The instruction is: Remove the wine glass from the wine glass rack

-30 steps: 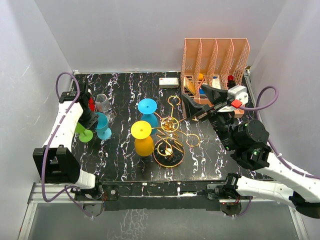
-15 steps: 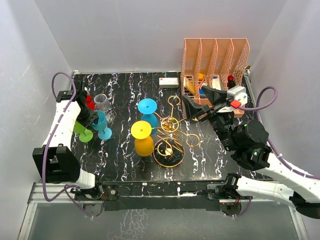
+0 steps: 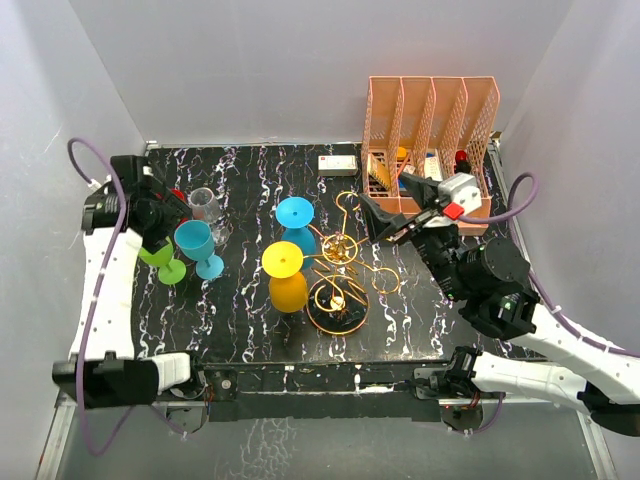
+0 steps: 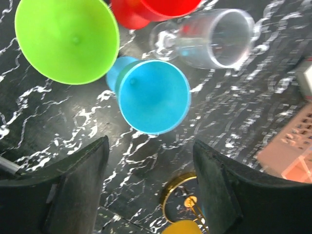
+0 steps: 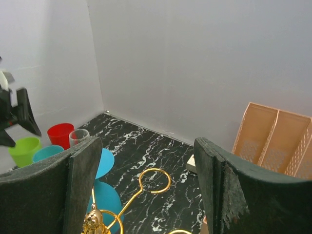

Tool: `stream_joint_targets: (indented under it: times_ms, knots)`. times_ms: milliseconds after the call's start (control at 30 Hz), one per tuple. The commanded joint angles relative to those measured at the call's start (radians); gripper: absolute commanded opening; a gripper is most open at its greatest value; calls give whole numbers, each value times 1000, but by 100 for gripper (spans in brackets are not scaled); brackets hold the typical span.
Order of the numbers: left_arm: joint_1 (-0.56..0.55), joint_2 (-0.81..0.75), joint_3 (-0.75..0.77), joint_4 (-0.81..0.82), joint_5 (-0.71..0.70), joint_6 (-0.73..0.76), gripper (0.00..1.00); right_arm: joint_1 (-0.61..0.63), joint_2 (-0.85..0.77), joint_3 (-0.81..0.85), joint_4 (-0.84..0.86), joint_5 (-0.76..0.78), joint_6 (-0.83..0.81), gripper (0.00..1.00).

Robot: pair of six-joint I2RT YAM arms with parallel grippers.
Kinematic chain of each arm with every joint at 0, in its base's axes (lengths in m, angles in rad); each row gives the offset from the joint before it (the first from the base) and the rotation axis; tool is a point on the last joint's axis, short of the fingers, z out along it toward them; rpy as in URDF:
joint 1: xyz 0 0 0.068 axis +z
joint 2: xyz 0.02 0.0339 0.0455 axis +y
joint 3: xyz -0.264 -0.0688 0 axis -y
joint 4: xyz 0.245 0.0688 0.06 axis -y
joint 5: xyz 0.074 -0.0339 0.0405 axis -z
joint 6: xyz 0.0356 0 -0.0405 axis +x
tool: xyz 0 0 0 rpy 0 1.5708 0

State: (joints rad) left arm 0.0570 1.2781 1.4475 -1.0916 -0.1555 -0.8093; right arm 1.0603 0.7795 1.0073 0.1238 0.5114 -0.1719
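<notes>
The gold wine glass rack [image 3: 340, 270] stands mid-table. A yellow wine glass [image 3: 285, 272] and a blue wine glass [image 3: 296, 222] hang from its left arms. Another blue wine glass [image 3: 200, 245] stands upright on the table at the left, beside a green one [image 3: 160, 262], a red one [image 3: 178, 197] and a clear one [image 3: 205, 205]. My left gripper [image 3: 166, 214] hovers above and left of them, open and empty; its wrist view looks down into the blue bowl [image 4: 153, 95]. My right gripper [image 3: 392, 205] is open and empty, right of the rack, facing a free loop [image 5: 153, 180].
An orange slotted file organizer [image 3: 430, 125] with small items stands at the back right, close behind my right gripper. A small white box [image 3: 338, 163] lies at the back edge. White walls enclose the table on three sides.
My left gripper opened, let go of the blue glass standing at the left, and drew back up and to the left. The right gripper barely moved.
</notes>
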Motion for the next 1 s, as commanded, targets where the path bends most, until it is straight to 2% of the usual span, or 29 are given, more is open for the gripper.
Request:
stream_joint_targets:
  times_ms: [0, 133, 267, 400, 533, 667, 767, 900, 967]
  knots:
    - [4, -175, -17, 84, 84, 111, 72, 6, 15, 68, -15, -130, -140, 82]
    - [4, -274, -56, 170, 140, 167, 85, 5, 39, 109, -115, -394, -279, 84]
    - [4, -297, -55, 198, 212, 218, 92, 5, 69, 131, -216, -672, -437, 92]
    - [3, -307, -82, 223, 314, 251, 97, 6, 118, 171, -372, -949, -633, 95]
    - [-31, -336, -120, 234, 325, 281, 97, 6, 183, 207, -421, -1096, -647, 95]
    - [-95, -344, -134, 226, 306, 304, 97, 6, 262, 273, -493, -1137, -624, 87]
    - [-135, -342, -133, 224, 296, 312, 97, 6, 295, 295, -494, -1129, -567, 86]
    - [-171, -336, -134, 237, 304, 326, 97, 6, 315, 299, -432, -1014, -457, 86]
    - [-172, -335, -130, 245, 312, 331, 97, 6, 350, 354, -464, -957, -407, 81]
